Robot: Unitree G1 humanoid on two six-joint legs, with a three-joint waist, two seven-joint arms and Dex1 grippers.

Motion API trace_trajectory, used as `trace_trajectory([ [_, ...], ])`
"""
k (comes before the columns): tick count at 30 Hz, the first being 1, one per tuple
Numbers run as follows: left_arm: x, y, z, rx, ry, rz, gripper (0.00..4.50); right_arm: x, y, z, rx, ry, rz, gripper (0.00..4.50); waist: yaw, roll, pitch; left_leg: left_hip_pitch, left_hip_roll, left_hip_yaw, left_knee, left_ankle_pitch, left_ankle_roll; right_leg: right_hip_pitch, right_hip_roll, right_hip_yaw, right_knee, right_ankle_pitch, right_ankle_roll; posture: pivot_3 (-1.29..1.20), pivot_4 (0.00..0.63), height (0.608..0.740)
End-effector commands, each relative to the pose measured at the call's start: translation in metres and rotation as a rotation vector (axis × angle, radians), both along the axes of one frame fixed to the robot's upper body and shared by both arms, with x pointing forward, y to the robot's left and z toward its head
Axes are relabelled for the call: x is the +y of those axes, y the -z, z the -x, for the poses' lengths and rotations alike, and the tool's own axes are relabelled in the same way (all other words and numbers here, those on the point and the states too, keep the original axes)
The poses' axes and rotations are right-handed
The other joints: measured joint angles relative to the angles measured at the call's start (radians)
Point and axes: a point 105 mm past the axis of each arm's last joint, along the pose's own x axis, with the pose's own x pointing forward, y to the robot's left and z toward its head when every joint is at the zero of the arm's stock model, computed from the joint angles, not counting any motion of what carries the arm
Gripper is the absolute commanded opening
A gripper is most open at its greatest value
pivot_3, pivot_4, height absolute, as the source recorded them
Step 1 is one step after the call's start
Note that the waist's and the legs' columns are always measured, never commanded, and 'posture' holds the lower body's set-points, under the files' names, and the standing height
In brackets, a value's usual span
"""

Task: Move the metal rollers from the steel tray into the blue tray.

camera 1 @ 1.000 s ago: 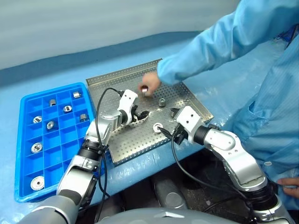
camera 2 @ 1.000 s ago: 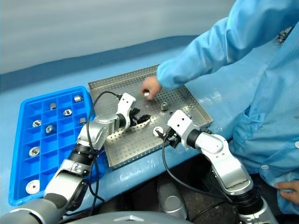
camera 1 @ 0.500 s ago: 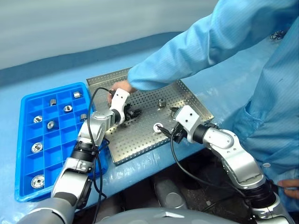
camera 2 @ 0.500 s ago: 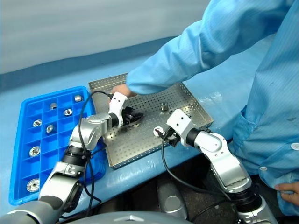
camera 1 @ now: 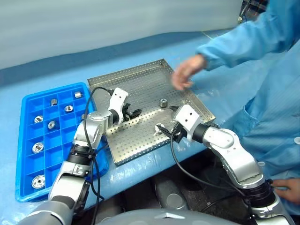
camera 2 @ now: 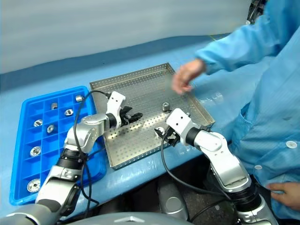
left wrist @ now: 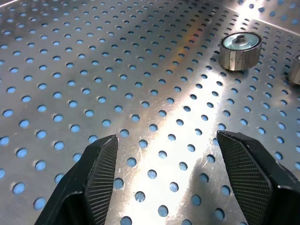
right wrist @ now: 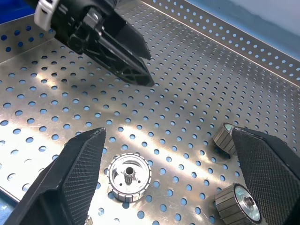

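The steel tray (camera 1: 140,82) lies at the table's centre. One of the metal rollers (camera 1: 163,102) stands upright near its right side. A flatter one (right wrist: 129,178) lies near the front edge, just ahead of my open right gripper (camera 1: 165,132), with two small rollers (right wrist: 225,138) beside it. My left gripper (camera 1: 134,113) hovers open over bare tray floor, nothing between its fingers (left wrist: 101,173). The upright roller (left wrist: 240,49) lies ahead of it. The blue tray (camera 1: 61,145) to the left holds several rollers (camera 1: 37,147) in its compartments.
A person in a blue coat stands at the right, with a hand (camera 1: 183,74) raised above the steel tray's far right corner. A blue sheet (camera 1: 56,70) covers the table. Black cables (camera 1: 176,159) hang from both wrists.
The person's arm has pulled back from the steel tray's left side to above its right corner. My left gripper has drifted slightly left and up. The right gripper has stayed put.
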Motion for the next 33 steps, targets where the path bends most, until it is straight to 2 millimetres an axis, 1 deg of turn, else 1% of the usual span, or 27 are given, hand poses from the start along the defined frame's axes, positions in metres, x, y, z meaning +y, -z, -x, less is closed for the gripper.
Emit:
trace_trajectory([
  [1, 0.016, -0.034, 0.007, -0.081, 0.043, -0.067, 3.65, 0.003, -0.008, 0.0, -0.041, -0.015, -0.013, 4.5, -0.003, 0.0, 0.0, 0.0, 0.0, 0.0, 0.0, 0.0, 0.0, 0.0, 0.0, 0.0, 0.0, 0.0, 0.0, -0.3, 0.15, 0.74],
  [5, 0.038, -0.033, 0.014, -0.045, 0.054, -0.203, 3.65, 0.01, -0.008, 0.001, -0.037, -0.041, -0.037, 4.5, 0.0, 0.0, 0.0, 0.002, 0.0, 0.0, 0.0, 0.0, 0.0, 0.0, 0.001, 0.0, 0.002, -0.001, -0.001, -0.29, 0.15, 0.74],
  [7, 0.05, -0.029, 0.017, -0.015, 0.062, -0.272, 3.65, 0.02, -0.01, 0.003, -0.023, -0.078, -0.097, 4.5, 0.0, 0.0, 0.0, 0.002, 0.001, 0.0, 0.0, 0.0, 0.0, 0.001, 0.0, 0.0, 0.002, -0.001, -0.001, -0.29, 0.15, 0.74],
  [8, 0.057, -0.026, 0.018, -0.008, 0.065, -0.309, 3.65, 0.027, -0.013, 0.005, 0.0, -0.115, -0.158, 4.5, -0.001, 0.0, 0.0, 0.002, 0.001, 0.0, 0.0, 0.0, 0.0, 0.0, 0.0, 0.0, 0.001, -0.001, -0.001, -0.29, 0.15, 0.74],
  [10, 0.064, -0.023, 0.018, -0.003, 0.067, -0.349, 3.65, 0.036, -0.015, 0.007, 0.033, -0.163, -0.229, 4.5, -0.002, 0.0, 0.0, 0.002, 0.003, 0.0, 0.0, 0.0, 0.0, 0.0, 0.0, 0.0, 0.001, -0.001, -0.001, -0.29, 0.15, 0.74],
  [12, 0.07, -0.021, 0.016, 0.005, 0.063, -0.39, 3.65, 0.046, -0.009, 0.007, 0.066, -0.2, -0.241, 4.5, 0.0, 0.0, 0.0, 0.001, 0.004, 0.0, 0.0, 0.0, 0.0, 0.0, 0.0, 0.0, 0.002, -0.001, -0.001, -0.29, 0.15, 0.74],
  [14, 0.072, -0.02, 0.013, 0.0, 0.06, -0.424, 3.65, 0.055, -0.006, 0.009, 0.086, -0.233, -0.248, 4.5, 0.004, 0.0, 0.0, 0.002, 0.004, 0.0, 0.0, 0.0, 0.0, 0.0, -0.001, 0.0, 0.001, -0.001, -0.001, -0.29, 0.15, 0.74],
  [16, 0.074, -0.02, 0.009, -0.013, 0.052, -0.449, 3.65, 0.064, -0.007, 0.015, 0.103, -0.284, -0.272, 4.5, 0.009, 0.0, 0.0, 0.001, 0.004, 0.0, 0.0, 0.0, 0.0, 0.0, -0.001, 0.0, 0.001, -0.001, -0.001, -0.29, 0.15, 0.74],
  [18, 0.074, -0.02, 0.004, -0.018, 0.031, -0.454, 3.65, 0.069, -0.004, 0.017, 0.108, -0.298, -0.274, 4.5, 0.012, 0.0, 0.0, 0.0, 0.004, 0.0, 0.0, 0.0, 0.0, -0.001, -0.001, -0.001, 0.001, -0.001, -0.002, -0.28, 0.15, 0.74],
  [25, 0.076, -0.019, -0.009, -0.039, -0.016, -0.488, 3.65, 0.075, -0.002, 0.018, 0.105, -0.3, -0.272, 4.5, 0.018, 0.0, 0.0, -0.001, 0.004, -0.001, 0.0, 0.0, 0.0, -0.002, -0.001, -0.001, 0.001, 0.0, -0.002, -0.3, 0.15, 0.74],
  [30, 0.072, -0.025, -0.016, -0.072, -0.014, -0.497, 3.65, 0.074, -0.001, 0.017, 0.101, -0.286, -0.268, 4.5, 0.017, 0.0, 0.0, -0.001, 0.004, -0.001, 0.0, 0.0, 0.0, -0.002, -0.001, -0.001, 0.002, 0.0, -0.002, -0.31, 0.15, 0.74],
  [33, 0.075, -0.036, -0.021, -0.095, -0.002, -0.52, 3.65, 0.074, 0.0, 0.017, 0.099, -0.273, -0.274, 4.5, 0.016, 0.0, 0.0, -0.002, 0.003, -0.001, 0.0, 0.0, 0.0, -0.002, -0.001, -0.001, 0.002, 0.0, -0.003, -0.31, 0.15, 0.74],
])
